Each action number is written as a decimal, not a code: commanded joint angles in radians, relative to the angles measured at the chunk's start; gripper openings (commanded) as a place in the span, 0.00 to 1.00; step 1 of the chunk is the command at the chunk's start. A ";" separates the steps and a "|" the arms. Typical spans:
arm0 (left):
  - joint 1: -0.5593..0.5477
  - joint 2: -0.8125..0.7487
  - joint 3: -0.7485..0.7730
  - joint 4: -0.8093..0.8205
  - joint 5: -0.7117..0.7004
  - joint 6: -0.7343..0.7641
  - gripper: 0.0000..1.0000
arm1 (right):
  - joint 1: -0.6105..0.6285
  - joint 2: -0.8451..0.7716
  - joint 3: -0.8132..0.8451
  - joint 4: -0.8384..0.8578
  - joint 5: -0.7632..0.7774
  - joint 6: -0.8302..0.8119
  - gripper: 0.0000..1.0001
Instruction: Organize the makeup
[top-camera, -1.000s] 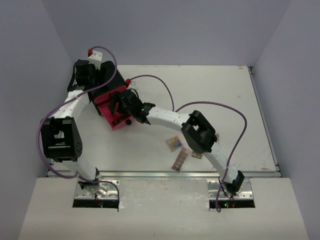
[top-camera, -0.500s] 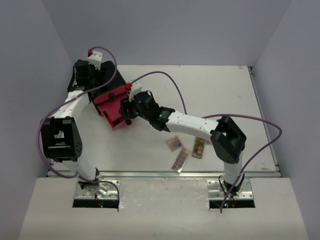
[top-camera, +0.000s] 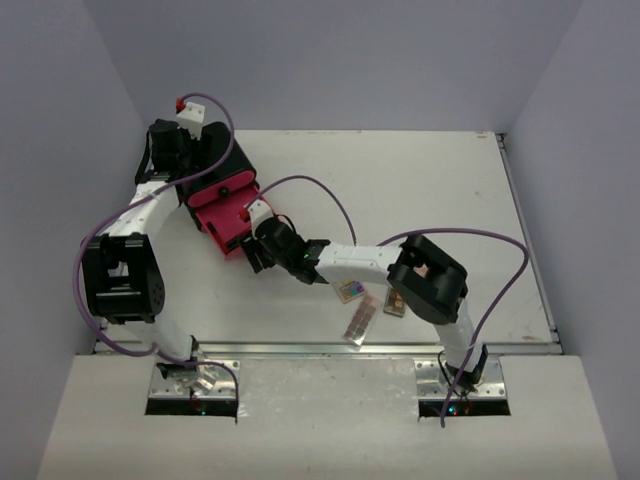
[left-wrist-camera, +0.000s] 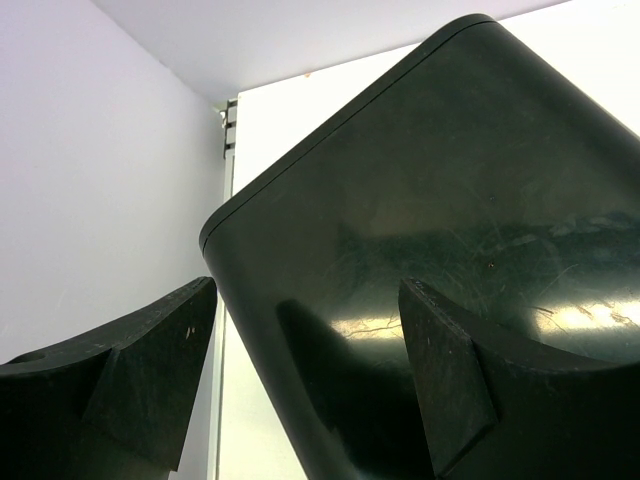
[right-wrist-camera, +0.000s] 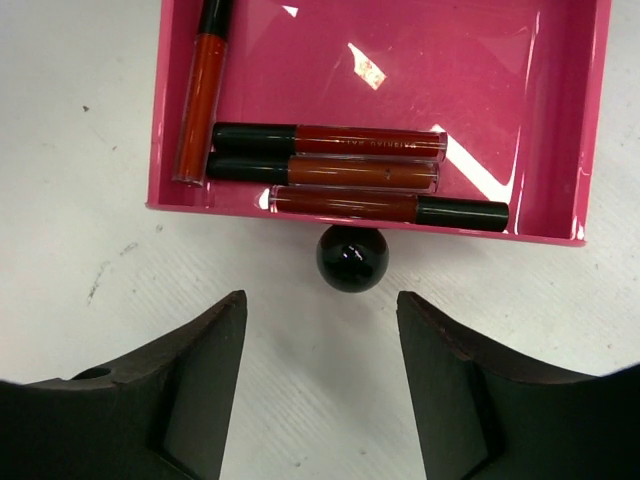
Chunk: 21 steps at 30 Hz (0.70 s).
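Note:
In the right wrist view an open pink drawer holds several red sticks with dark caps. Its round black knob sits just beyond my open right gripper, which holds nothing. From above, the right gripper hovers at the drawer's near end. My left gripper stands wide over a corner of the black box, one finger off its edge. A square multicolour palette and two long brownish palettes lie on the table under the right arm.
The black box stands at the table's far left with the left gripper on its back. Purple cables loop over both arms. Grey walls close in the left, back and right sides.
My right gripper has drawn back from over the drawer toward the near side, and its elbow has swung. The left arm and the box have not moved.

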 joint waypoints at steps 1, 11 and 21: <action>0.013 0.024 -0.036 -0.072 0.017 0.014 0.73 | 0.000 0.042 0.061 0.015 0.050 0.019 0.61; 0.015 0.038 -0.039 -0.070 0.025 0.011 0.73 | -0.002 0.124 0.152 0.017 0.093 0.017 0.57; 0.018 0.050 -0.045 -0.069 0.036 0.009 0.72 | -0.011 0.157 0.231 0.142 0.162 0.013 0.31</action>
